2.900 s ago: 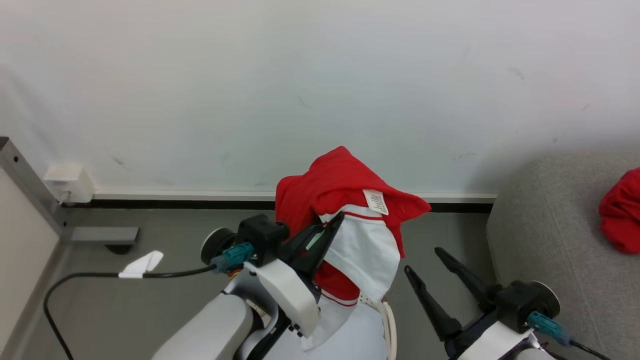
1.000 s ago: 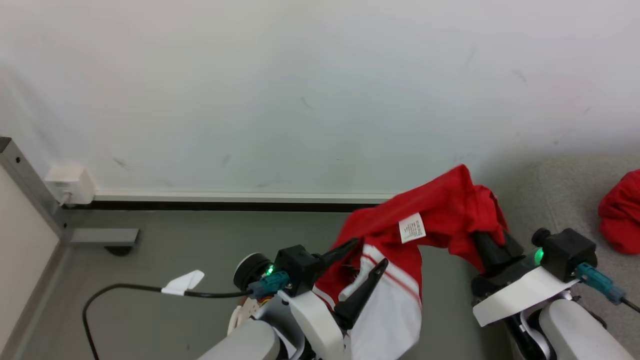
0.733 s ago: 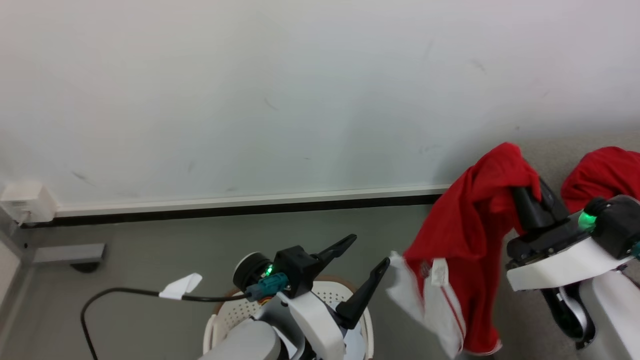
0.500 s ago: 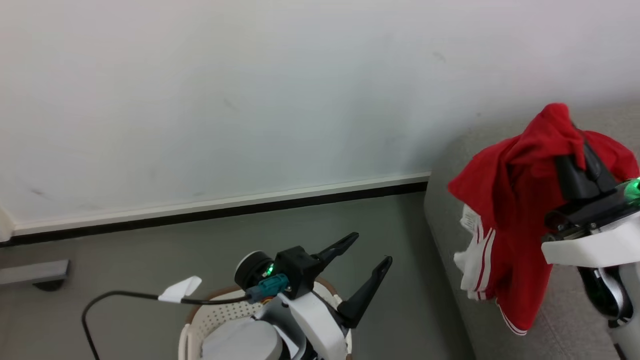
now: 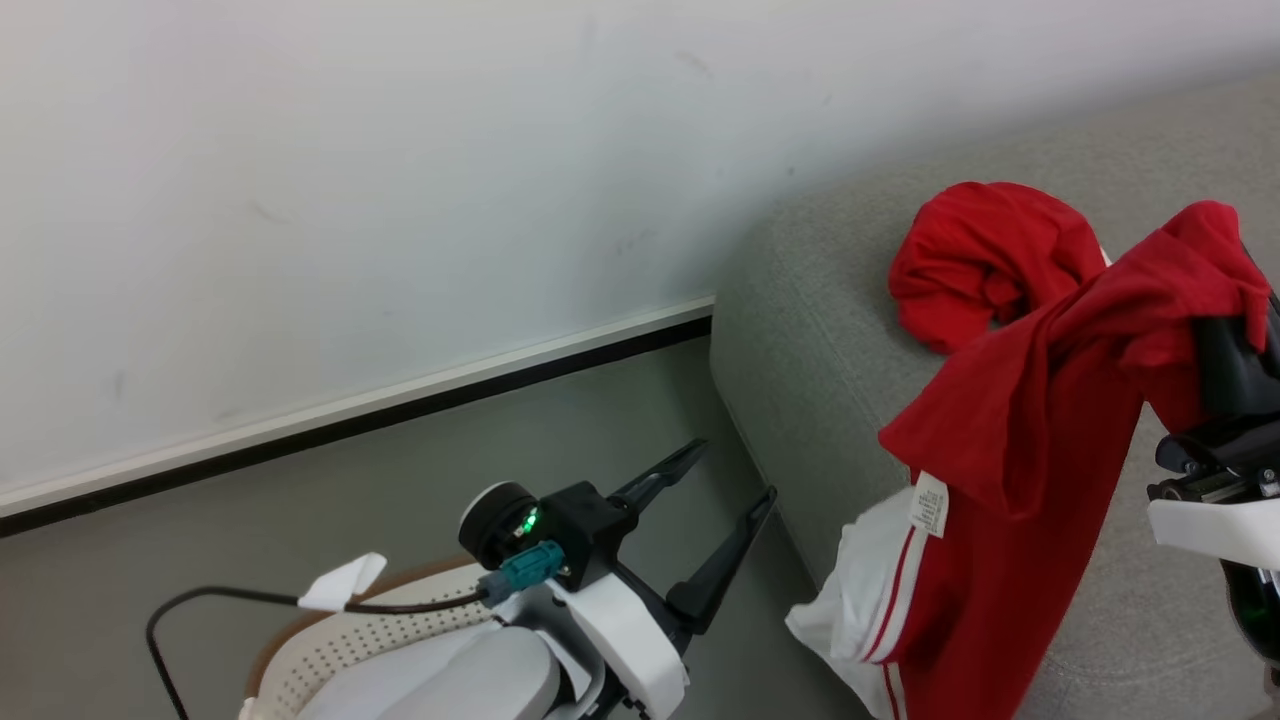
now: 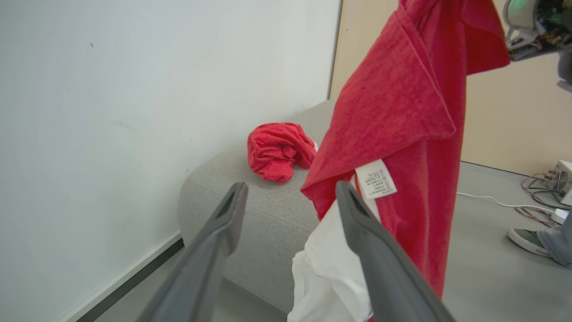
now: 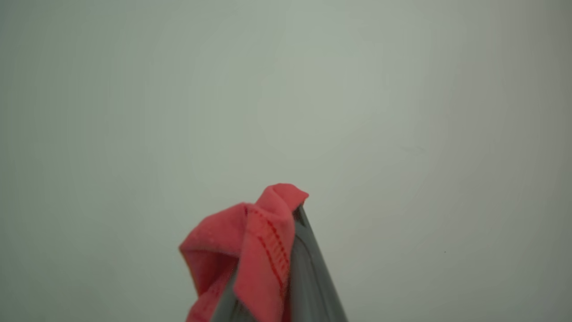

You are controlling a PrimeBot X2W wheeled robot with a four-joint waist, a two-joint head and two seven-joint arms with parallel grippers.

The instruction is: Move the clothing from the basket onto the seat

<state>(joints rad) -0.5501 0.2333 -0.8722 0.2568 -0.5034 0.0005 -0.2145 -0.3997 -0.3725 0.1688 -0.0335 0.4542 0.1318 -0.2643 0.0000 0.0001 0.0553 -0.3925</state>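
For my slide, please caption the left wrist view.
Open left end effector facing the hanging red-and-white garment, with the grey sofa behind.

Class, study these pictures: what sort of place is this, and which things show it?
Probably a robot test room staged like a home: a grey sofa beside a bare white wall, a laundry basket on the floor, loose cables beyond.

A red-and-white garment (image 5: pixel 1010 470) hangs from the right gripper by the grey sofa (image 5: pixel 800 330), a crumpled red piece (image 5: pixel 975 260) lies on it, and the white basket (image 5: pixel 330 640) stands apart.
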